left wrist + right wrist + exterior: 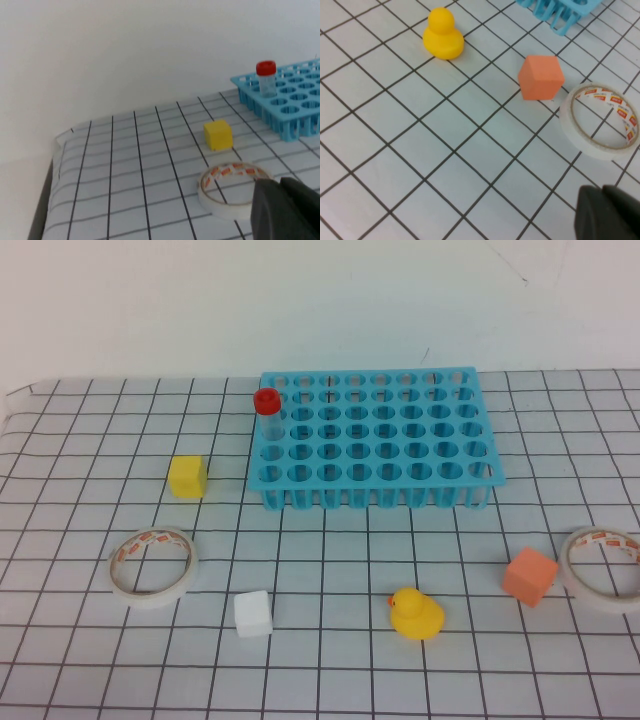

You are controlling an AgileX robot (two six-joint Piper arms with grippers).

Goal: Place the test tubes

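**A:** Where's the tube (267,412) at?

**B:** It's standing upright in the rack (375,435), in the left-hand column, red cap on top. Long axis is straight up.

**A:** Which arm's closer?

**B:** Left, I'd say. The left gripper (281,200) sits off the rack's left front, with the yellow cube (218,135) and tape (232,187) in between. Its fingers are pinched together, empty. The right gripper (604,210) is off the rack's right front by the orange cube (540,77), closed on nothing too.

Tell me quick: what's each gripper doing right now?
Left gripper: shut, holding nothing, low beside the left tape roll.
Right gripper: shut, holding nothing, low beside the right tape roll.
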